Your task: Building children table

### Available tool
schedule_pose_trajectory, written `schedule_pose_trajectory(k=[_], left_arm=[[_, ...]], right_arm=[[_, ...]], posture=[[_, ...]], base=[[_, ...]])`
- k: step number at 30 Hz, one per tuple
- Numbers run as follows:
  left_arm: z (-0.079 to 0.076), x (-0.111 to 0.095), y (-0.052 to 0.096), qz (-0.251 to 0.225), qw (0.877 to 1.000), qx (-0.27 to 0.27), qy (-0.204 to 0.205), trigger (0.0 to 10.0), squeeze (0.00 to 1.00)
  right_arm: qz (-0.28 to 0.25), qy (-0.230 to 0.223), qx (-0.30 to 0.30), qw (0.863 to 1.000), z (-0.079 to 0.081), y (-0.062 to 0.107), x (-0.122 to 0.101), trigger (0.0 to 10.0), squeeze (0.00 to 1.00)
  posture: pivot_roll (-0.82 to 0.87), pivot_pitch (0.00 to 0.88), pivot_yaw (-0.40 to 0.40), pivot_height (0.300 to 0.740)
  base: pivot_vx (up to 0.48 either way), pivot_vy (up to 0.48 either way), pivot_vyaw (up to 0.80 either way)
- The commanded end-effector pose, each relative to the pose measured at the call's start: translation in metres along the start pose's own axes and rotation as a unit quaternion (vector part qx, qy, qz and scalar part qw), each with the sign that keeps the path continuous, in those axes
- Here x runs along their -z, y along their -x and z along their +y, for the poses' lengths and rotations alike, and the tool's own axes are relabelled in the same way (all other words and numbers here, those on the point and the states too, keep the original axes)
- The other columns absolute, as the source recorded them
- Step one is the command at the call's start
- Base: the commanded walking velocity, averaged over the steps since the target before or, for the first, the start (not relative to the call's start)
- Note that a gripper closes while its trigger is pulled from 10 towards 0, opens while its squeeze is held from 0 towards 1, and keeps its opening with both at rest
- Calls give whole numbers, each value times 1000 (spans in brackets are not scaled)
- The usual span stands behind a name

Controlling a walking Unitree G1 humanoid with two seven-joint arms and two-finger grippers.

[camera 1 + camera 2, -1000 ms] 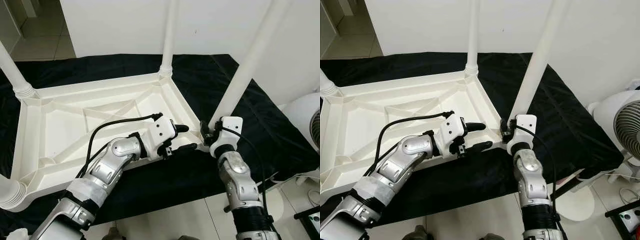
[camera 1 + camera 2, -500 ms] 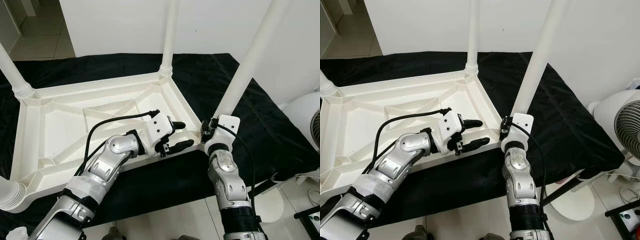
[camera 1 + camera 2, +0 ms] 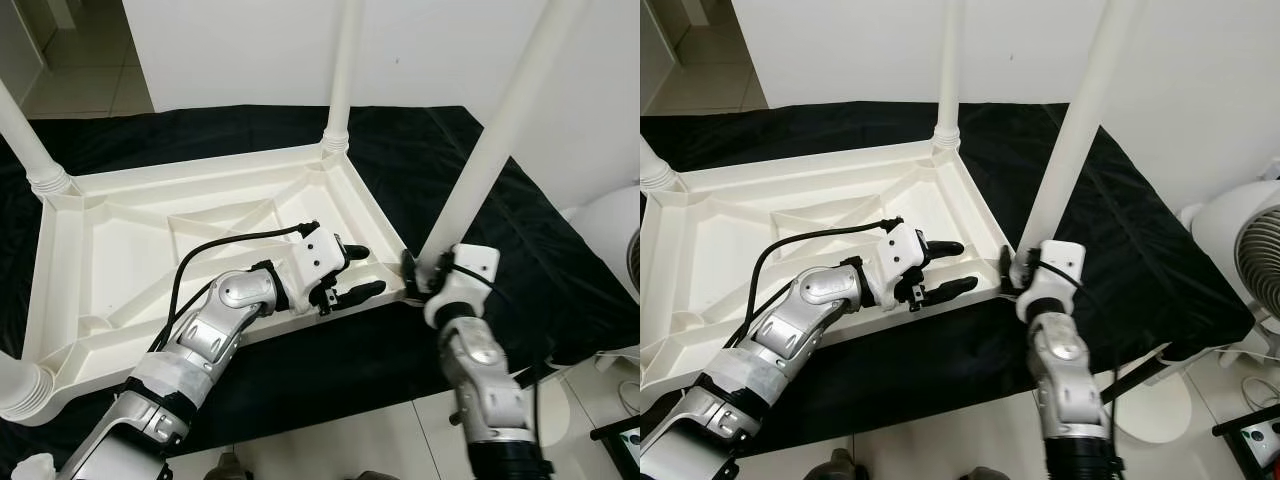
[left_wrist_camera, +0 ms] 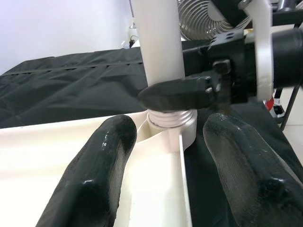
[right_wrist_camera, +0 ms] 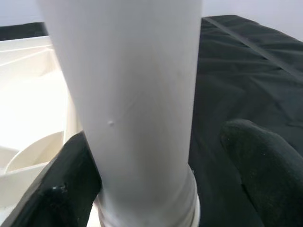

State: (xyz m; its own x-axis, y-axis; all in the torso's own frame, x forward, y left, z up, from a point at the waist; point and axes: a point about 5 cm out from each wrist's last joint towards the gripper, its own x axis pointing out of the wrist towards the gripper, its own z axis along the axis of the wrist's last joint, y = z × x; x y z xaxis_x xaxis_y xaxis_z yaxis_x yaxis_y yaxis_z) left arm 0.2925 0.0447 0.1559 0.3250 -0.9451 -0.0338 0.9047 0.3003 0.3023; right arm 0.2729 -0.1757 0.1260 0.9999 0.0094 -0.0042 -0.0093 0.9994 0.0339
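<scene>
Two grippers: both work at the near right corner of the upturned table top (image 3: pixel 70 290), where one leg is being fitted.
Right gripper (image 3: pixel 418 275): at the foot of the near right leg (image 3: pixel 490 140), low beside its socket. In its wrist view the leg fills the gap, one finger (image 5: pixel 61 189) against it, the other finger (image 5: pixel 265 161) standing a little off. Wide open around the leg, not clamped.
Change, right arm: half a second ago its wrist block sat closer in against the leg base; now it sits lower and further out to the right. Forearm has swung outward.
Left gripper (image 3: pixel 360 272): fingers spread and empty, hovering over the table's near rim, aimed at the socket. Barely moved over the last second.
Leg collar (image 4: pixel 171 118): ribbed ring seated in the corner socket, seen between the left fingers.
Judgement: the right gripper looks to be loosening and re-placing for another turn, or letting go. Leg stands slightly tilted, so likely not fully home.
Far legs: back right leg (image 3: pixel 343 70) and left leg (image 3: pixel 25 140) upright in their sockets.
Ground: black cloth (image 3: pixel 520 240) under the table; fan (image 3: pixel 1245 250) at far right.
</scene>
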Motion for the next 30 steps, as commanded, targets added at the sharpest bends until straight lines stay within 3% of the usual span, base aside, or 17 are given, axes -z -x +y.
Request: schedule_pose_trajectory(k=[1,2,6,12,18,24,25,26,30], left_arm=[[-2,-1,0,3,999,35,-13,10000,0],[-2,-1,-1,2,999,37,-13,10000,0],[-3,-1,-2,1,999,39,-12,10000,0],[-5,-2,-5,-2,999,46,-13,10000,0],[-7,-3,-6,-2,999,51,-17,10000,0],[-7,-3,-7,-3,998,52,-19,10000,0],[-7,-4,-7,-4,998,52,-19,10000,0],[-7,-4,-7,-4,999,51,-19,10000,0],[-7,-4,-7,-5,999,48,-19,10000,0]], right_arm=[[6,1,-26,1000,-5,4,2,10000,1000],[8,6,-37,999,-9,4,3,10000,0],[8,23,-56,998,-13,3,3,10000,0],[3,83,-142,986,-11,-6,1,10000,0],[10,95,-164,982,-11,-13,1,10000,0],[21,133,-219,966,-8,-30,4,9882,0],[22,137,-226,964,-8,-32,4,3098,0],[25,135,-233,963,-7,-33,5,0,0],[29,132,-245,960,-5,-32,7,0,0]], posture=[[1,0,-44,740],[0,0,-43,740],[1,0,-46,740],[1,0,-39,740],[6,0,-41,740],[12,0,-43,740],[17,0,-47,740],[18,0,-48,740],[21,0,-51,740]], base=[[0,0,0],[0,0,0],[0,0,0],[0,0,0],[0,0,0],[0,0,0],[0,0,0],[0,0,0],[0,0,0]])
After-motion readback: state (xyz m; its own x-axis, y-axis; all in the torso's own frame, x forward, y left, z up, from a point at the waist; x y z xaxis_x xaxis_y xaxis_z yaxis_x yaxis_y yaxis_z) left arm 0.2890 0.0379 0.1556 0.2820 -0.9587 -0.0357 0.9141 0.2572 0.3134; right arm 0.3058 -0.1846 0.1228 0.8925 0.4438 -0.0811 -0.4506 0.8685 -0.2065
